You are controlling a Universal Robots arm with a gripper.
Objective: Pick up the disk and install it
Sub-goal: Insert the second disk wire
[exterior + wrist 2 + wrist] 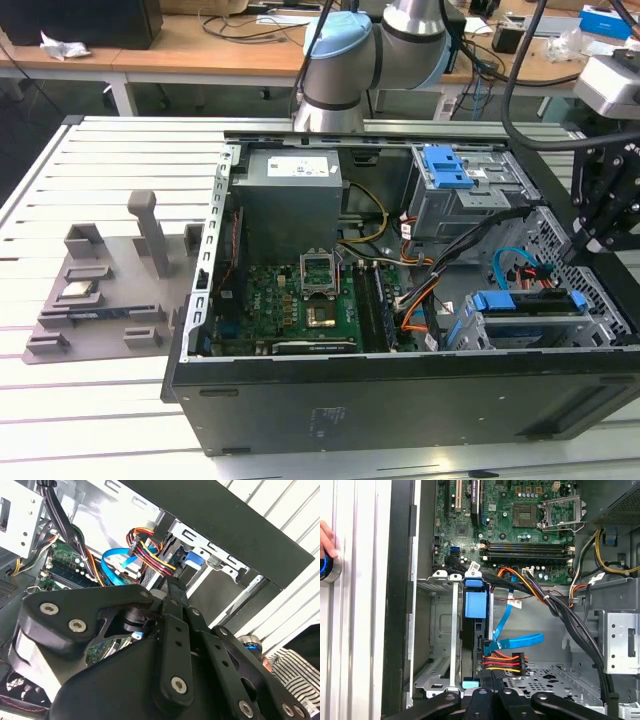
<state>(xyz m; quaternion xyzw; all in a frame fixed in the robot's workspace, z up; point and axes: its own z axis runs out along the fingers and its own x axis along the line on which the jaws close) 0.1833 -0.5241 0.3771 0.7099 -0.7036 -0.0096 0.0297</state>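
The gripper (600, 225) hangs at the right of the exterior view, over the disk (528, 303) seated in its bay. It seems closed and empty, though I cannot tell for sure.

Arm (350, 60) reaches in from far side; gripper (590, 235) hangs at exterior view's right, fingers drawn together.

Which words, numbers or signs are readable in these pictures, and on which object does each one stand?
No text can be read with certainty.
White label on the grey power supply: print too small to read.
White tag by the cables, in the first wrist view: too small to read.
Markings on the motherboard: too small to read.
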